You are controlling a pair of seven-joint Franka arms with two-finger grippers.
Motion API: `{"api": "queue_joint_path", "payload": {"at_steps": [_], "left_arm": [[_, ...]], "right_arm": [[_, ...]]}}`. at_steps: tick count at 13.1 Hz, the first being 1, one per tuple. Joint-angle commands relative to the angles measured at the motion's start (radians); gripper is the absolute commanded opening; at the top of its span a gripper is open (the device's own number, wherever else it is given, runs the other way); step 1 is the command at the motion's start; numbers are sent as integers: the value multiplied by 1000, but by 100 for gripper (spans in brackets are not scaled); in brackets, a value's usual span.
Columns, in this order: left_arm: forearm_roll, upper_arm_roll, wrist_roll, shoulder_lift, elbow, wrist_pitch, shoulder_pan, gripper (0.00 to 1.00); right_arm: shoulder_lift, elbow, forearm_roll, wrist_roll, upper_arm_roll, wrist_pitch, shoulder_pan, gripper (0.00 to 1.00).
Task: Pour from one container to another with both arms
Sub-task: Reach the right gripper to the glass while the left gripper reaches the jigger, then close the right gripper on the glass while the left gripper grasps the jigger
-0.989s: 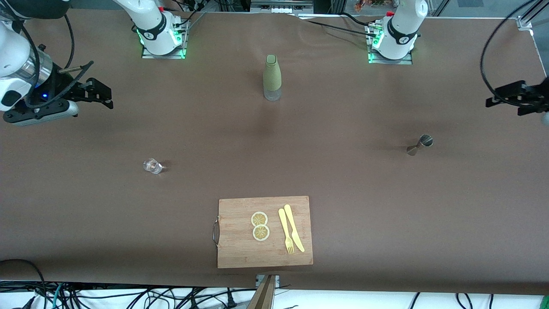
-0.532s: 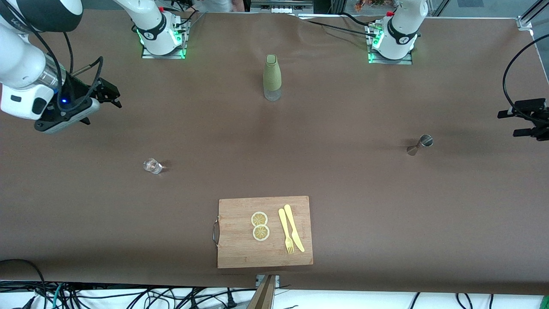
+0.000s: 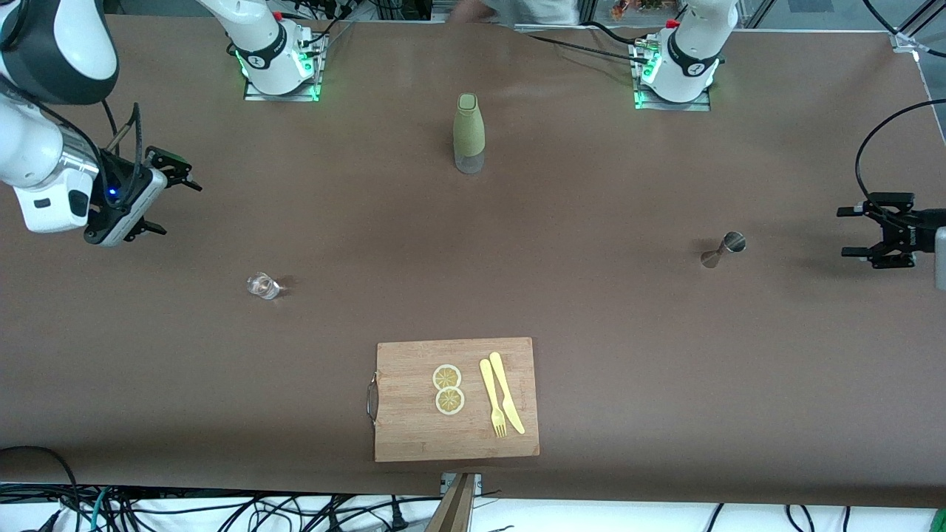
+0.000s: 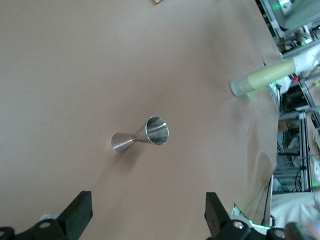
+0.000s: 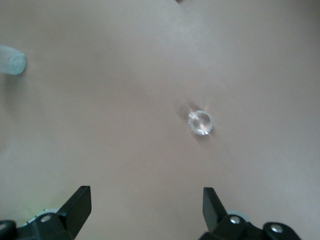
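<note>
Steel jigger (image 3: 723, 249) unlabelled; left hand (image 3: 861, 232) spread; right hand (image 3: 167, 193) spread.

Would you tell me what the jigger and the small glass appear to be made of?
The jigger looks like polished metal: silver sheen, reflective inner cone. The small glass looks like clear glass, perhaps plastic: transparent, the brown tabletop showing through, bright glints at its rim.

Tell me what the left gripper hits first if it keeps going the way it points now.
Most likely the metal jigger. The left gripper is open, and in its wrist view the jigger stands upright roughly midway between the fingers, with only bare table around it. How far off it is cannot be judged.
</note>
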Motion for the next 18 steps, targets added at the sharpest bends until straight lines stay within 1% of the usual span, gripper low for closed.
{"api": "queue_joint_path", "payload": {"at_steps": [1, 2, 4, 6, 7, 9, 10, 13, 14, 18], "left_arm": [[-58, -7, 194, 46, 16, -21, 5, 100], [-74, -7, 283, 59, 13, -18, -1, 100], [-140, 10, 382, 79, -25, -13, -14, 100], [-215, 83, 495, 86, -70, 1, -59, 100], [-264, 108, 608, 90, -99, 26, -70, 100], [-303, 119, 748, 100, -148, 42, -70, 100], [-314, 146, 802, 99, -173, 42, -71, 100], [-413, 205, 1042, 109, -237, 63, -100, 100], [-443, 205, 1116, 125, -253, 67, -100, 100], [-547, 205, 1319, 206, -257, 71, -100, 100]], "right_arm": [[46, -8, 77, -206, 6, 7, -50, 99], [72, -6, 112, -279, 6, 1, -71, 99], [129, -6, 185, -478, 4, -4, -108, 99], [198, -6, 270, -681, -4, -4, -143, 99], [239, -2, 316, -773, -20, -4, -157, 99], [328, 7, 418, -960, -43, -4, -176, 99], [365, 9, 457, -1054, -45, -4, -193, 99], [459, 21, 506, -1242, -44, -6, -226, 99], [503, 50, 532, -1307, -44, -21, -231, 99], [660, 206, 540, -1386, -33, -76, -260, 99]]}}
